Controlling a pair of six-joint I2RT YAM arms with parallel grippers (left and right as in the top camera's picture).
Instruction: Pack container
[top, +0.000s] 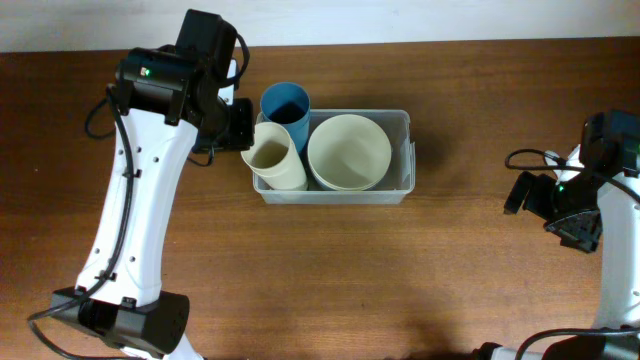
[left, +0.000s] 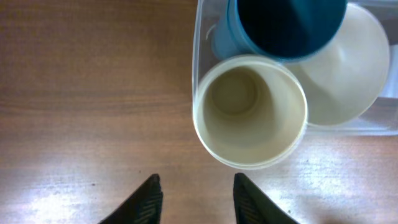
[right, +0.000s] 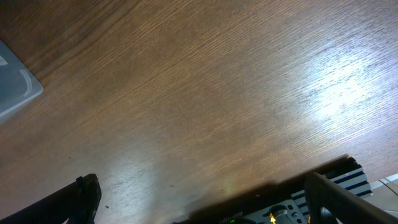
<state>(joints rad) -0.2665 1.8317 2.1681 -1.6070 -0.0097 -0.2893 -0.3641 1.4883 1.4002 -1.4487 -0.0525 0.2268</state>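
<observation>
The clear rectangular container (top: 405, 150) sits mid-table. It holds a wide cream bowl (top: 349, 152), a blue cup (top: 285, 103) at its far-left corner and a cream cup (top: 272, 158) at its near-left corner. The cream cup's rim leans out over the container's left wall. My left gripper (top: 240, 125) hovers just left of the cream cup. In the left wrist view this gripper (left: 196, 180) is open, with bare wood between its fingers and the cream cup (left: 250, 111) a short way ahead. My right gripper (top: 540, 208) stands open far to the right, holding nothing (right: 202, 186).
Brown wooden table (top: 330, 270) all round. A corner of the container (right: 12, 87) shows at the left edge of the right wrist view. The left arm's base (top: 130, 320) stands at the front left, the right arm's (top: 620, 260) at the right edge.
</observation>
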